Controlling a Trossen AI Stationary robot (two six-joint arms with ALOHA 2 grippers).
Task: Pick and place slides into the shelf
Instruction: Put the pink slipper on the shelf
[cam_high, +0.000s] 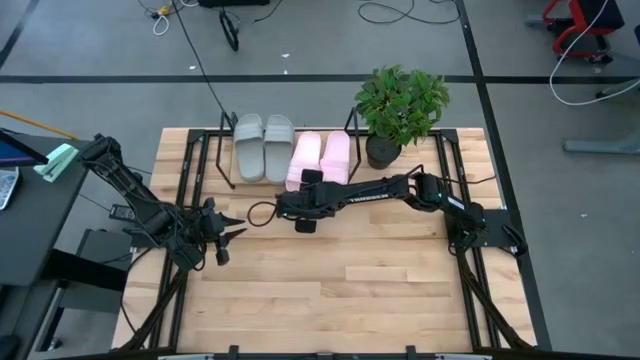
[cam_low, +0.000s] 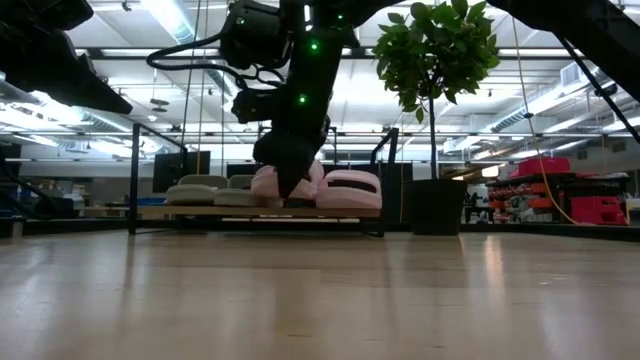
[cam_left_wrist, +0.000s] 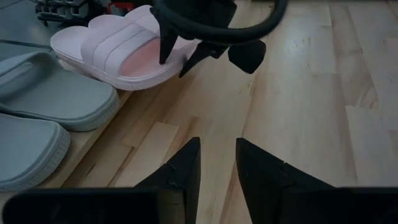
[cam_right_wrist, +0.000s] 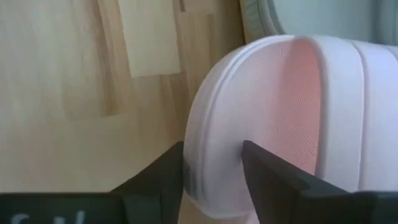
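Observation:
The shelf (cam_high: 222, 160) stands at the table's far edge, and its wooden board (cam_low: 200, 211) carries all the slides but one. Two grey-green slides (cam_high: 262, 147) lie side by side on its left part. Two pink slides are to their right. The farther-right pink slide (cam_high: 337, 157) rests flat on its sole. My right gripper (cam_high: 303, 192) reaches in from the right and is shut on the left pink slide (cam_high: 304, 158) at its near end. My left gripper (cam_high: 230, 230) hovers open over the bare table, left of and nearer than the shelf, and holds nothing. My right gripper pinches the left pink slide's heel rim (cam_right_wrist: 214, 124) between its two fingers, one finger (cam_left_wrist: 166, 43) over the footbed and the other (cam_left_wrist: 194, 61) outside the heel. The fingers come from the right, slanting down to the left. The slide is held tilted a little above the shelf board with its heel out past the near edge.
A potted plant (cam_high: 400, 105) stands at the shelf's right end, close to my right arm. Black frame rails run along the table's left and right sides. The wide near half of the wooden table (cam_high: 330, 290) lies bare.

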